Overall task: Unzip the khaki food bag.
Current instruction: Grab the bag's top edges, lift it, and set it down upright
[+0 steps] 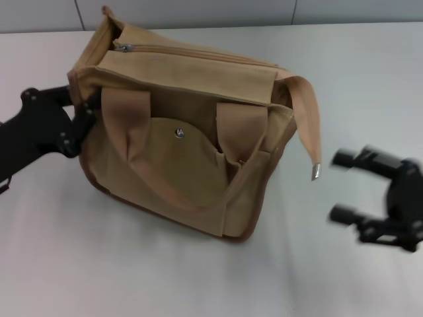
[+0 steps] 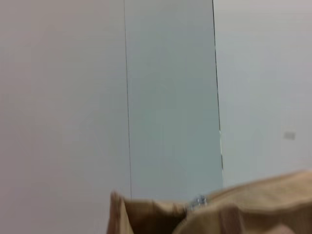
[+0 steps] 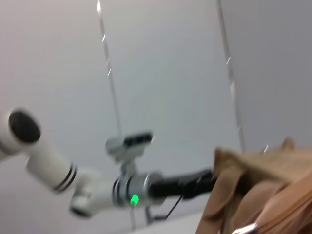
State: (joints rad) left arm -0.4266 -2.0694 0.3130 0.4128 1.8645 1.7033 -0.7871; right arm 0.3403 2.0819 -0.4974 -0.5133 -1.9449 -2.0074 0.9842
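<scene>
The khaki food bag (image 1: 185, 152) stands on the white table (image 1: 79, 264), its snap-buttoned pocket flap (image 1: 179, 133) facing me. The metal zipper runs along its top, closed, with the pull (image 1: 122, 47) at the bag's left end. The metal-tipped strap (image 1: 316, 172) hangs off the right end. My left gripper (image 1: 80, 109) is at the bag's left end, its fingers closing on the side edge. My right gripper (image 1: 340, 186) is open and empty above the table, to the right of the bag and apart from it. The bag's top (image 2: 253, 204) and zipper pull (image 2: 197, 201) show in the left wrist view.
A grey panelled wall (image 1: 198, 10) runs behind the table's far edge. The right wrist view shows my left arm (image 3: 97, 190) with a green light, reaching to the bag (image 3: 263, 190).
</scene>
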